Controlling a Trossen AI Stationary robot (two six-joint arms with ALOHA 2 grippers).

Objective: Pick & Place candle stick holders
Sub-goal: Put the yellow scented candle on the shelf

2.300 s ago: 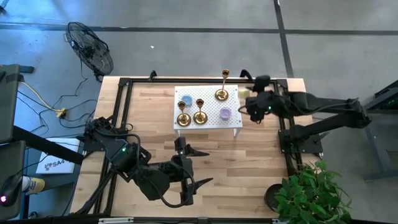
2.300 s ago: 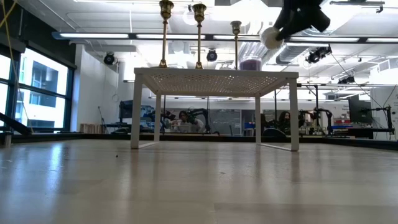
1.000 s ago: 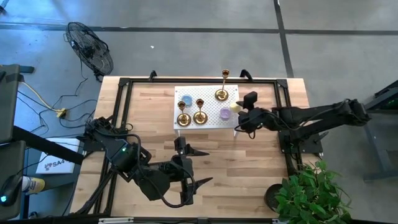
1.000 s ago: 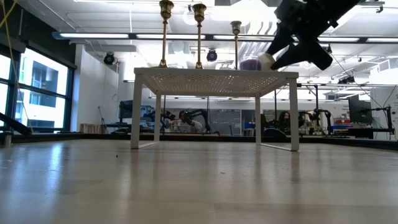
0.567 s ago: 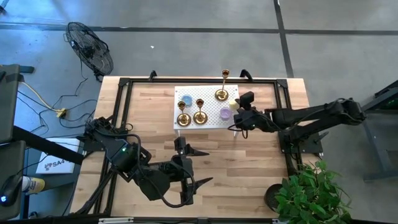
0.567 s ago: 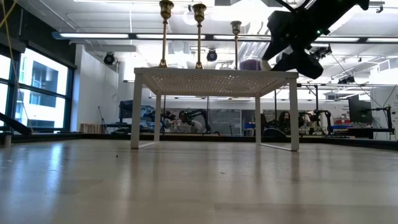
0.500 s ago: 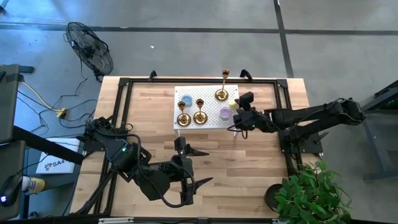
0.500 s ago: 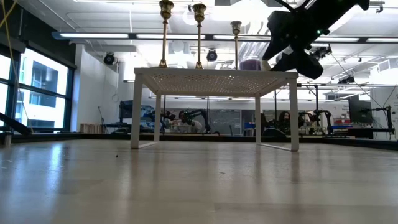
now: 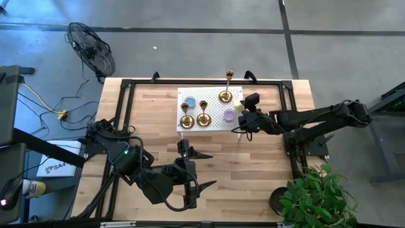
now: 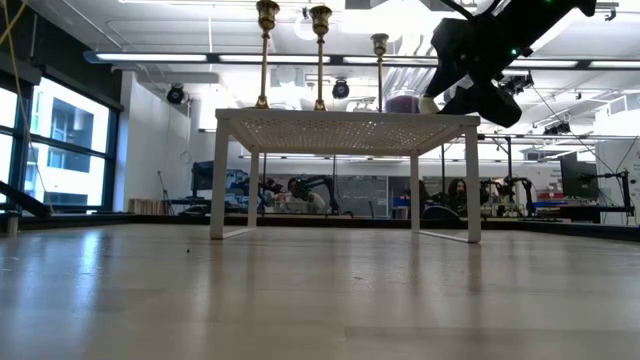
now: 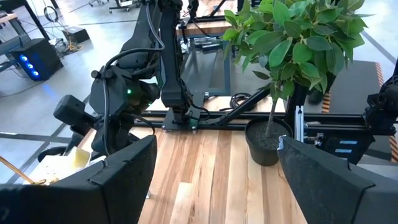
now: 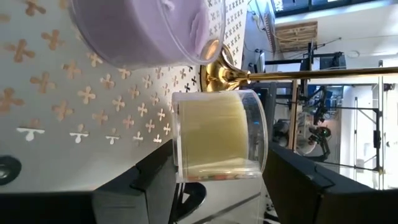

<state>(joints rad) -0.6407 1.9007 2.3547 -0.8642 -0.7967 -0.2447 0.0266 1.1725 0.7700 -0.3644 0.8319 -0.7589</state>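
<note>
Three brass candle stick holders (image 9: 185,120) (image 9: 202,118) (image 9: 225,95) stand on their round bases on a white perforated stand (image 9: 212,126) at the table's far middle. Their slim stems (image 10: 320,55) rise above it in the low view. My right gripper (image 9: 241,111) reaches in from the table's right to the stand's right edge. It is shut on a yellow candle in a clear glass jar (image 12: 217,134), beside one holder's base (image 12: 219,70). My left gripper (image 9: 212,169) hangs open over the table's near middle, with nothing between its fingers (image 11: 124,180). My right gripper pinches the yellow candle's glass jar (image 12: 180,168) between its two fingers, one dark finger (image 12: 152,186) against each opposite face. It comes from the table's right, slanting a little downward. The jar sits at the right edge of the stand's top (image 10: 428,103).
A blue candle cup (image 9: 188,101) and a purple one (image 9: 229,115) also stand on the stand. Black frame rails (image 9: 120,126) edge the table. A potted plant (image 9: 313,193) stands at the near right corner.
My right gripper has gone down and very slightly toward the table's left, tipping as it went. It has carried the yellow candle jar in over the stand's right edge, then kept still for the last half second.
</note>
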